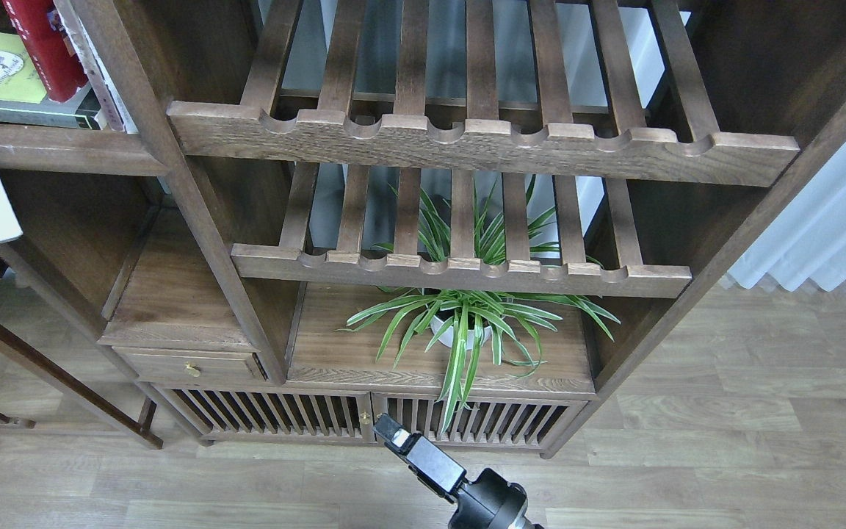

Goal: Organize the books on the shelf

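my right gripper (pixel 392 432) hangs low, jaws unreadable end-on. the red book (pixel 45 44) leans on the grey book (pixel 8 81) on the shelf (pixel 63 150); it might topple if nudged.

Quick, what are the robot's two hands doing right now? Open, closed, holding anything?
Left gripper: not in view.
Right gripper: low in the view in front of the bookcase, seen end-on and dark; cannot tell if open or shut, and nothing is visibly held.
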`<act>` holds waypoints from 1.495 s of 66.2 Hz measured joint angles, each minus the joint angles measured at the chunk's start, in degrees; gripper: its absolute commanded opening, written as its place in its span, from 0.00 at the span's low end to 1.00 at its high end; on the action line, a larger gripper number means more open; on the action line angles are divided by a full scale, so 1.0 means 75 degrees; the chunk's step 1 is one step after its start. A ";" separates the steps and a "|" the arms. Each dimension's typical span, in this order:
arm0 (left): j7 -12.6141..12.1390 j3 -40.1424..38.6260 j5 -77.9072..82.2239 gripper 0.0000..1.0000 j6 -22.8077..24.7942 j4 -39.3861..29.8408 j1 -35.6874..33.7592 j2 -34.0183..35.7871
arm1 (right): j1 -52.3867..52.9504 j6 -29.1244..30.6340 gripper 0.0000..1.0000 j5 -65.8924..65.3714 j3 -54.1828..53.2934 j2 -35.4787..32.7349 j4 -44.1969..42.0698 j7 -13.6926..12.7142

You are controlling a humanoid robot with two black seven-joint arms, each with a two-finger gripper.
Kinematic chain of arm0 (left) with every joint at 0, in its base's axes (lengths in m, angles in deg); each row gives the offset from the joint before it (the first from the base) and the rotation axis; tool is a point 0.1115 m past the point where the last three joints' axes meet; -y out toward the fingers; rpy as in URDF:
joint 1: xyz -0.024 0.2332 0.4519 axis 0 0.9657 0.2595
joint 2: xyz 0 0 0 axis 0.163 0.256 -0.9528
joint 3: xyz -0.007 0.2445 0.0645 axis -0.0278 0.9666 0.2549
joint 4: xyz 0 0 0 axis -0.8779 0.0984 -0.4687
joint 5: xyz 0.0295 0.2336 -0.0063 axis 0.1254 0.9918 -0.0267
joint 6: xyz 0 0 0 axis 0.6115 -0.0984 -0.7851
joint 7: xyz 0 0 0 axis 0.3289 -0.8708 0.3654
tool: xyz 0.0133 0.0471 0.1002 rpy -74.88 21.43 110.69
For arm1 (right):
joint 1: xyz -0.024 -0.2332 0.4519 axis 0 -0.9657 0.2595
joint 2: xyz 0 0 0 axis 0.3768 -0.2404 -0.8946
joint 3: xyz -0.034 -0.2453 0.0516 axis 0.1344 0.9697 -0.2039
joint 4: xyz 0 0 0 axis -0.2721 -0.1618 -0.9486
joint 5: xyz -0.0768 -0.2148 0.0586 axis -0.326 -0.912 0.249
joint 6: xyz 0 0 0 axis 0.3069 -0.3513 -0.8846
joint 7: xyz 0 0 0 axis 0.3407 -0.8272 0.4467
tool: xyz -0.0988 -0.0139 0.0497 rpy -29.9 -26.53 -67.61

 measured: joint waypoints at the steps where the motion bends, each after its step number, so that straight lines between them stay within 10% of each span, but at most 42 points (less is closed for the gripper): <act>1: -0.0003 -0.0043 0.0092 0.07 0.0000 0.0036 -0.0058 0.0000 | -0.0002 0.0000 0.99 0.0000 0.0000 0.0000 0.0000 0.0000; 58: -0.0247 0.1018 0.4208 0.07 -0.0002 0.1505 -0.4976 -0.0595 | -0.0068 -0.0001 0.99 -0.0001 -0.0103 0.0000 0.0036 0.0012; 99: -0.0166 0.4485 0.4694 0.07 -0.0001 0.3511 -0.8708 -0.0653 | -0.0130 -0.0002 0.99 0.0012 -0.0304 0.0000 0.0092 0.0032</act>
